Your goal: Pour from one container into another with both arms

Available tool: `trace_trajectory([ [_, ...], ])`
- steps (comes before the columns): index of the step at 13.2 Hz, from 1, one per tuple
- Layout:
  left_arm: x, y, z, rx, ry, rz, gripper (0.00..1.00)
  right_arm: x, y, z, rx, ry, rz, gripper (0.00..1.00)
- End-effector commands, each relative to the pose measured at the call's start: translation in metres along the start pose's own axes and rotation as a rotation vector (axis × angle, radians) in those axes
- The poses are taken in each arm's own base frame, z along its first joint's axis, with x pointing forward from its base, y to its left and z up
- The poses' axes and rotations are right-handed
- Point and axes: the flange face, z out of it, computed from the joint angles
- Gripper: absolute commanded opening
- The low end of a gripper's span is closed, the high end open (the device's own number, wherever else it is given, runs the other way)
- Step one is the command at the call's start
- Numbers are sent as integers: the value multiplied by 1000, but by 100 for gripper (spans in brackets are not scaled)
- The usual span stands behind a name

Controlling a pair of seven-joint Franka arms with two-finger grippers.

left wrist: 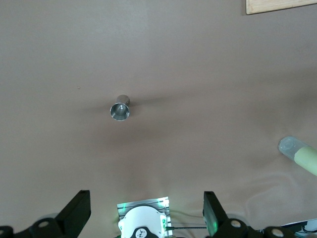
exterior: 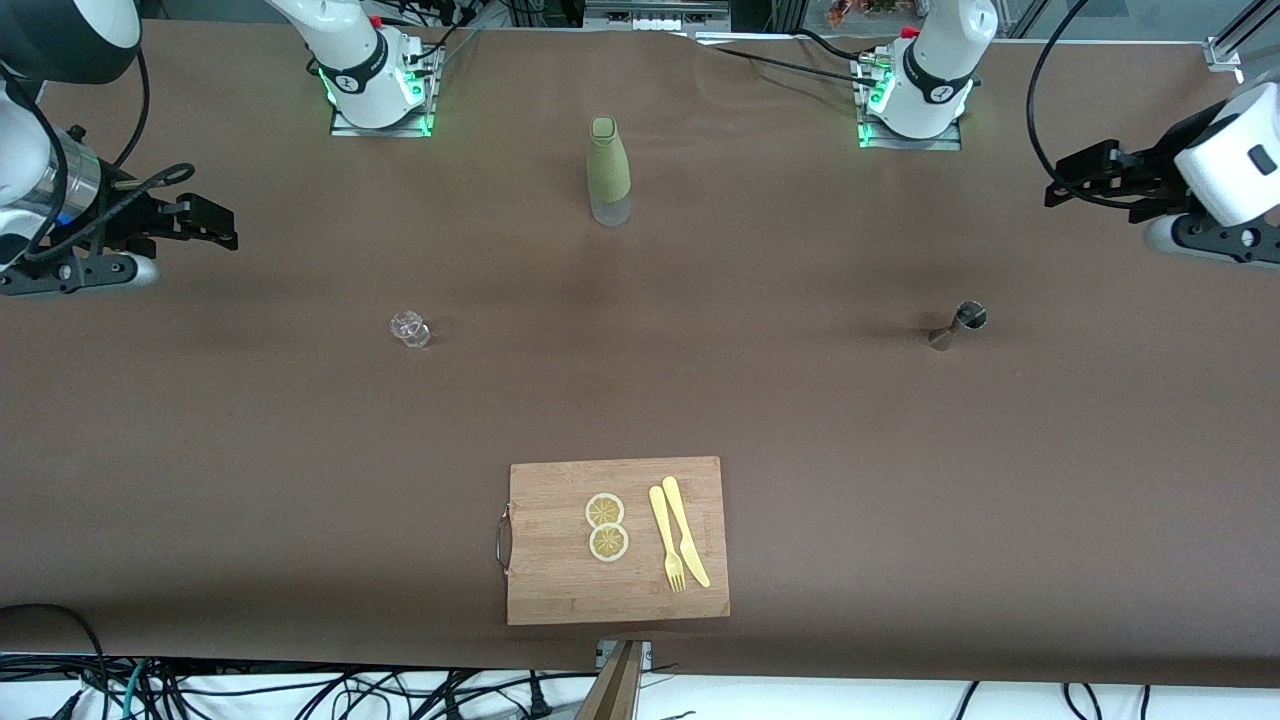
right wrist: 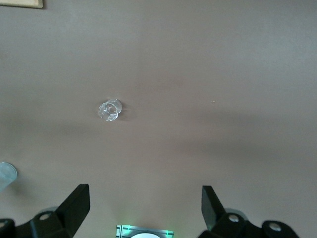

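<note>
A small clear glass (exterior: 410,329) (right wrist: 109,109) stands on the brown table toward the right arm's end. A metal jigger (exterior: 960,325) (left wrist: 120,109) stands toward the left arm's end, about as near the front camera as the glass. A green-sleeved bottle (exterior: 608,172) (left wrist: 299,154) stands upright between the two arm bases. My right gripper (exterior: 226,225) (right wrist: 145,208) hangs open and empty above the table at its own end, apart from the glass. My left gripper (exterior: 1056,186) (left wrist: 147,213) hangs open and empty at the other end, apart from the jigger.
A wooden cutting board (exterior: 560,590) with a metal handle lies near the table's front edge. It carries two lemon slices (exterior: 606,526), a yellow fork (exterior: 667,540) and a yellow knife (exterior: 686,531). Both arm bases (exterior: 378,85) glow green along the table's back edge.
</note>
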Motion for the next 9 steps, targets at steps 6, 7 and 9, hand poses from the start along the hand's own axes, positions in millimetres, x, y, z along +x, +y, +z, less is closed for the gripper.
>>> trace_trajectory([
  [6,19,-1,-9,134,98,-21,100,2,21,-36,-9,98,12,100],
  [7,19,-2,-9,134,98,-22,100,2,21,-36,-2,91,15,100],
  [9,19,-1,-8,129,95,-20,100,8,22,-33,4,90,28,100],
])
